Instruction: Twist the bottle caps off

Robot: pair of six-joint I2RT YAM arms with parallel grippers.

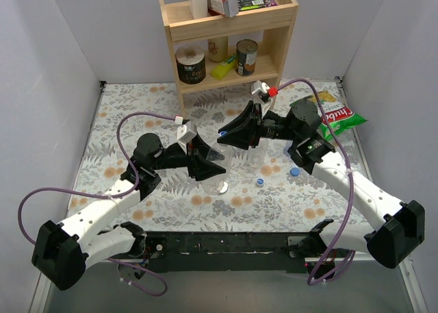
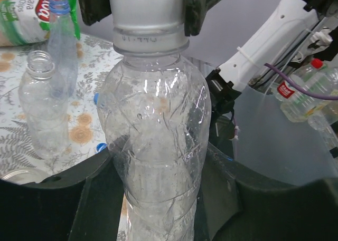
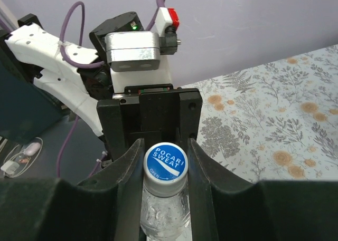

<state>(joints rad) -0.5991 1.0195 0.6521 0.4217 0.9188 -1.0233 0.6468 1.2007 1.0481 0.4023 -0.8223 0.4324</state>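
**Bottle may turn together with its cap**

The bottle (image 2: pixel 156 146) is held between the two grippers, in front of the shelf (image 1: pixel 233 18). Its body is clamped by the left gripper (image 2: pixel 156 199), whose fingers are closed around the middle. The cap (image 3: pixel 165 162) is pinched from both sides by the right gripper (image 2: pixel 147 9), so one and the same bottle is gripped by both.

Several failures can be expected from here. The wall looks thin and crinkly, so it may be crushed or twisted when the cap is turned. The bottle would then rotate with the cap and nothing would be loosened. The cap is small, and it may slip between the right fingers if too little pressure is given. Once the thread is released, the cap could be dropped and roll off; loose caps (image 1: pixel 294 170) are seen in front of the shelf, toward its right side. The two grippers are very close, so contact between them is possible during the rotation.
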